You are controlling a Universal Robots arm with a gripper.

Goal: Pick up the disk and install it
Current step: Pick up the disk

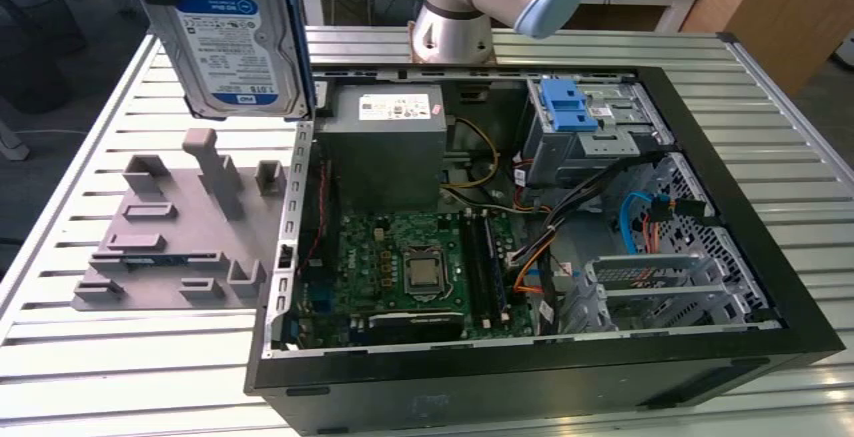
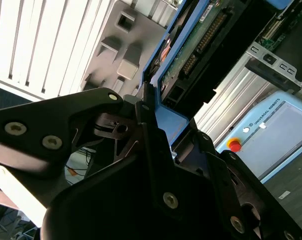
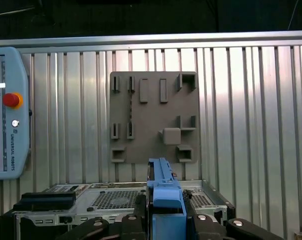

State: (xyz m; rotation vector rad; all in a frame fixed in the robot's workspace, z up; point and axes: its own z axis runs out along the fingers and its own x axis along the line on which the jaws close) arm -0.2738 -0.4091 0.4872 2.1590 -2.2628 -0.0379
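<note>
Disk (image 1: pixel 227 42) is off the table (image 1: pixel 107 357) and up in the air, upper left of the exterior view. We see it upright with the label side facing the camera and a blue side rail (image 1: pixel 304 57) on its edge toward the exterior view's right. It hangs over the table's left part, above the grey fixture plate (image 1: pixel 174 242) and outside the open computer case (image 1: pixel 534 382).

Gripper (image 3: pixel 163 202) is clamped on the disk. In the first wrist view we see black fingers (image 3: pixel 140 212) on either side of the blue rail, tight against it. The second wrist view shows the same clamp from the side, with the disk's green circuit board (image 2: pixel 196 50) running away from the fingers.

Inside the case, centre and right of the exterior view:
- motherboard (image 1: pixel 414 262) at lower centre
- grey power supply (image 1: pixel 387 122) at the upper left corner
- silver drive cage (image 1: pixel 587 132) with a blue latch at the upper right, well apart from the disk

Arm base (image 1: pixel 451 27) stands at top centre, behind the case. Teach pendant (image 3: pixel 6 110) with a red button shows in both wrist views, near the fixture plate in the first. The case lid side is open, facing up.
</note>
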